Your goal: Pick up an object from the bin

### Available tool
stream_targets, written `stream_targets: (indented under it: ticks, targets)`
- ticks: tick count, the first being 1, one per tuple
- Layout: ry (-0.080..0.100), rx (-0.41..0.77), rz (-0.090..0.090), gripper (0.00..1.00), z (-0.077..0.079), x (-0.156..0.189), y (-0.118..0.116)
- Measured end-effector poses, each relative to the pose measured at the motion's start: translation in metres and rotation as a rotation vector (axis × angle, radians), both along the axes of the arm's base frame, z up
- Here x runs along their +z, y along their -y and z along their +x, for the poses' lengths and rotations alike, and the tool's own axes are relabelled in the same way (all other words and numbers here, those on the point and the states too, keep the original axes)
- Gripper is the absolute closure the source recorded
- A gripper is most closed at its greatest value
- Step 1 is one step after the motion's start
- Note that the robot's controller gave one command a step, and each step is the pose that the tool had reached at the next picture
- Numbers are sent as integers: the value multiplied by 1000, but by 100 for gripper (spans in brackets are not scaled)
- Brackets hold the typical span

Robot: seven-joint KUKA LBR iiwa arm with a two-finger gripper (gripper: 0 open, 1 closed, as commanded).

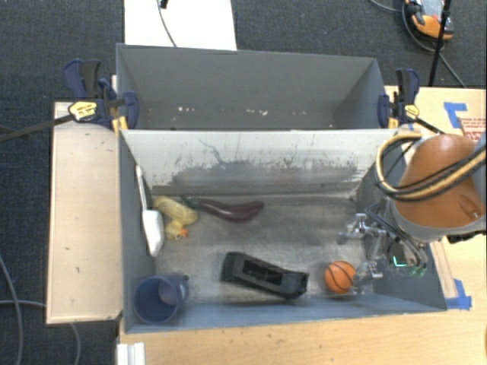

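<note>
Right now the gripper (364, 251) sits low at the right end of the bin (251, 154), close to the right wall. Its two metal fingers look parted, with nothing between them. The nearest thing is a small orange ball (340, 277), patterned like a basketball. It lies on the floor near the front wall, just beside the lower finger and a little to the left of it. I can't tell whether the two are touching.

To the left of the ball is a black stapler-like block (264, 274), lying at a slant and close to the ball but apart from it. The rest are well away at the left end: a blue cup (158, 298) in the front corner, a yellow duck (176, 215), a dark purple eggplant (232, 211) and a white brush (151, 223) propped against the left wall.

If the ball is the target, I'd say the fingers aren't around it yet. The hand would need to shift left and toward the front until the ball sits squarely between them. A ball rolls at the slightest nudge, so it's better to come straight down over its middle than to push in from the side. Closing across its widest part should stop it squirting out toward the black block or the front wall.
</note>
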State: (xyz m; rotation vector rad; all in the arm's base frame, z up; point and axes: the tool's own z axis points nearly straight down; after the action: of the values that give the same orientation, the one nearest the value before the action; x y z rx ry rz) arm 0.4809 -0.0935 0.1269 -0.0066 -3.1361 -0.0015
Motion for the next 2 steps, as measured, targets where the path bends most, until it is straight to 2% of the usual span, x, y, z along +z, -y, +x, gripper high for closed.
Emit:
stream_targets:
  ticks: [1, 2]
  targets:
    - [8, 3, -1, 0, 2, 4, 0]
    - [7, 430, -1, 100, -2, -50, -29]
